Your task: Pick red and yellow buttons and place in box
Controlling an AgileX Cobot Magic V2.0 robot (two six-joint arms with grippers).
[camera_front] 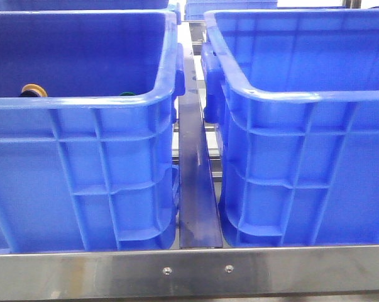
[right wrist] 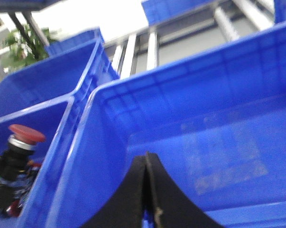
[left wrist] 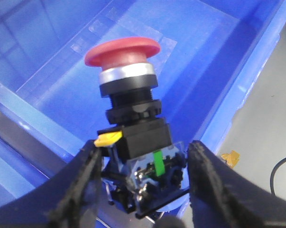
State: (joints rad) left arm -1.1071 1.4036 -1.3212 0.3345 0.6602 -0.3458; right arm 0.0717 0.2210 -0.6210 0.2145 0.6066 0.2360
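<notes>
Front view: two blue crates are being shown; a yellow button [camera_front: 33,90] is lying inside the left crate [camera_front: 82,107], beside a green cap [camera_front: 127,94].

Left wrist view: the red button [left wrist: 128,118] is being pinched at its base by the left gripper [left wrist: 145,175] above a crate floor.

Right wrist view: the right gripper [right wrist: 146,190] is being held pressed together, empty, over the right crate [right wrist: 204,142].

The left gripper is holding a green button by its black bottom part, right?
Not green. The left wrist view shows the left gripper shut on the red button, with its fingers on the black bottom part.
</notes>
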